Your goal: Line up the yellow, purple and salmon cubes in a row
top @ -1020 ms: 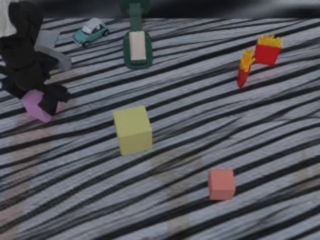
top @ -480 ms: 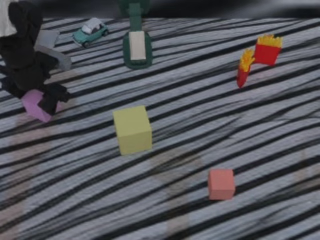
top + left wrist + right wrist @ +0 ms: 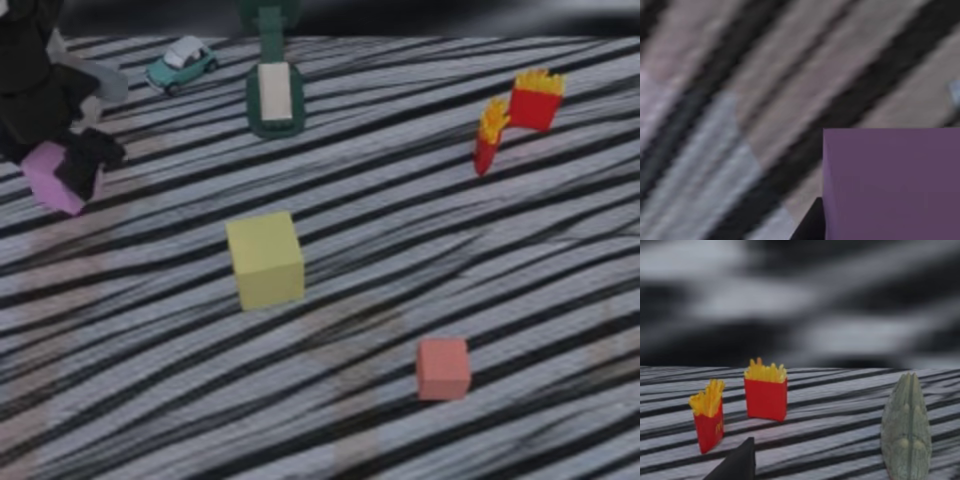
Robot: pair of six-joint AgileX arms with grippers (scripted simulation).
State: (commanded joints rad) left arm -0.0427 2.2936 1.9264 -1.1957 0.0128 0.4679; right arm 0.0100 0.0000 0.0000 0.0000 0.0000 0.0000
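Rendered sim test scene, not a real room. Surface (image 3: pixel 420 250) has a synthetic black/grey streak texture, backdrop is blurred dark smear. Props are random toys: two red fries cartons (image 3: pixel 520 110), a teal toy car (image 3: pixel 181 63), plain matte cubes (image 3: pixel 265 260). No walls or furniture visible.

The yellow cube (image 3: pixel 265 259), pale, matte and the largest, is sitting flat on the striped tabletop (image 3: pixel 520 270) near its middle. The salmon cube (image 3: pixel 443 368), the smallest, is lying well apart from it, toward the right and nearer the front edge. The purple cube (image 3: pixel 50 176), lilac and mid-sized, is being held tilted at the far left between the jaws of the left gripper (image 3: pixel 72 165), and it is filling a corner of the left wrist view (image 3: pixel 892 182)
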